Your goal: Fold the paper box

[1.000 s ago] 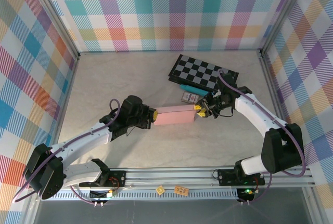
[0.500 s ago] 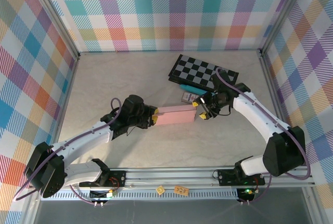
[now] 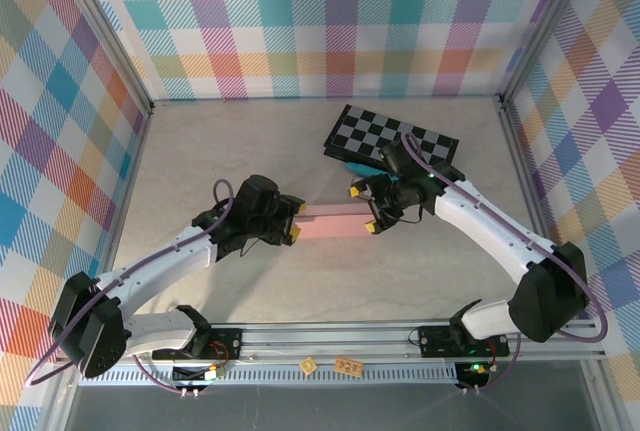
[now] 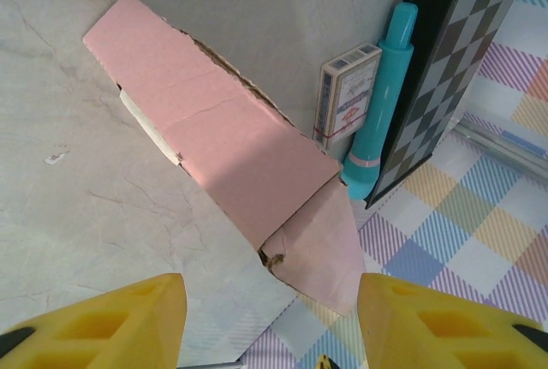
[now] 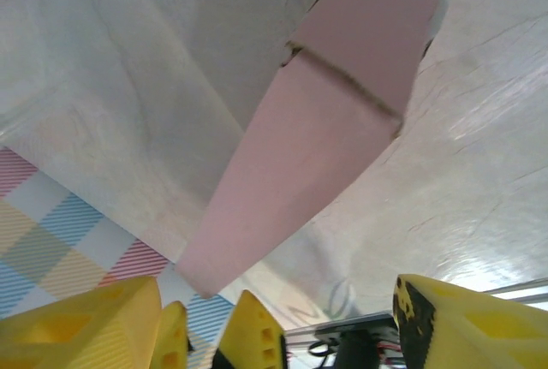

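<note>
**Top external.** The paper box [image 3: 333, 221] lies flat at mid-bench [image 3: 210, 151], with its long axis running left to right between the two arms. The left gripper [image 3: 295, 221] is at its left end and the right gripper [image 3: 362, 209] at its right end. Both sets of jaws stand apart, released, with nothing clamped. Behind the right gripper are a checkered board [image 3: 390, 138] and the tip of a teal marker [image 3: 353, 165]. We note open bench to the left and at the back left. Plaid walls [image 3: 300, 21] close three sides, and the arm rail [image 3: 350, 336] closes the near edge.

**Left wrist.** The yellow fingers [image 4: 111, 318] are spread wide, and the left gripper [image 4: 270, 326] is empty. The paper box [image 4: 223, 138] starts just beyond the tips. This view adds detail:
- The end flap [image 4: 317, 249] nearest the jaws hangs open, tapered and creased.
- One long edge of the box is ragged.
- A card pack [image 4: 349, 95] stands just beside the box.
- The teal marker [image 4: 381, 86] lies against the card pack.
- The checkered board [image 4: 437, 69] is next to the marker, so that side is crowded.

**Right wrist.** The yellow fingers [image 5: 462, 318] are apart, and the right gripper [image 5: 274, 322] grips nothing. The paper box [image 5: 317, 121] runs diagonally, with a fold line across it. Its tapered end is near the jaws, and we cannot tell whether it touches them. Bare bench lies on both sides of the box.
</note>
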Robot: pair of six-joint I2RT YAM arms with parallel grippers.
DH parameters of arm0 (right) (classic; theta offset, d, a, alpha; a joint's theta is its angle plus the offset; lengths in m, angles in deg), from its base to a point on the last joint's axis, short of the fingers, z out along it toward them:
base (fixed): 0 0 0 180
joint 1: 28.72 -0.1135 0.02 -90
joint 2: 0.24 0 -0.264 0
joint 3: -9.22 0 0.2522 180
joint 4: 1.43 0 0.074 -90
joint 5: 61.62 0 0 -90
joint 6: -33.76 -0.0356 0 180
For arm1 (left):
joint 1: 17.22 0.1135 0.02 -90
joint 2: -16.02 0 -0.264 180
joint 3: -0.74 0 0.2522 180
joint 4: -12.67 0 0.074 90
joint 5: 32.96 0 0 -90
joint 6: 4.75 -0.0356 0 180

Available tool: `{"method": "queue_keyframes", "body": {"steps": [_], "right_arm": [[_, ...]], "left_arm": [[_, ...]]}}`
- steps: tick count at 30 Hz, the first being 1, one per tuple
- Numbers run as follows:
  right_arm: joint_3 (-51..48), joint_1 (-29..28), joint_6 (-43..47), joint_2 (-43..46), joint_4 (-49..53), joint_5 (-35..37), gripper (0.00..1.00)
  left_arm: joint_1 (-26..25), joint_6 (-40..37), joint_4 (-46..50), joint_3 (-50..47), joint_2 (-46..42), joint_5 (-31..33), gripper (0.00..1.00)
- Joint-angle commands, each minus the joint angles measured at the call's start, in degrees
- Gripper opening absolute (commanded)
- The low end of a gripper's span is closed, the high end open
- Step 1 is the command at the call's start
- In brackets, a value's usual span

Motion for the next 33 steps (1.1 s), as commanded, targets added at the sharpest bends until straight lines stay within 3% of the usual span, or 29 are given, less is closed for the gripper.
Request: {"method": "queue_keyframes", "body": {"steps": [1,9,15,24,33], "right_arm": [[2.2,-1.9,-8.8,-2.8,0.3,1.5,0.77],[2.8,-4.3,-13.3,-7.6,-3.0,2.7,0.77],[1.3,-4.6,-13.6,-10.5,-8.2,3.6,0.75],[3.0,-5.7,-9.9,-14.1,-7.7,4.9,0.53],[2.9,-6.9,-7.3,-15.4,-7.5,5.3,0.43]], "left_arm": [[2.6,-3.2,4.2,2.9,-2.0,-1.5,0.54],[11.7,-32.1,21.9,17.2,0.1,-3.8,0.49],[13.3,-53.1,29.1,23.9,-0.2,-1.4,0.43],[13.3,-56.8,30.5,22.1,-3.2,-1.0,0.37],[13.3,-59.4,32.0,23.3,-4.2,-0.1,0.36]]}}
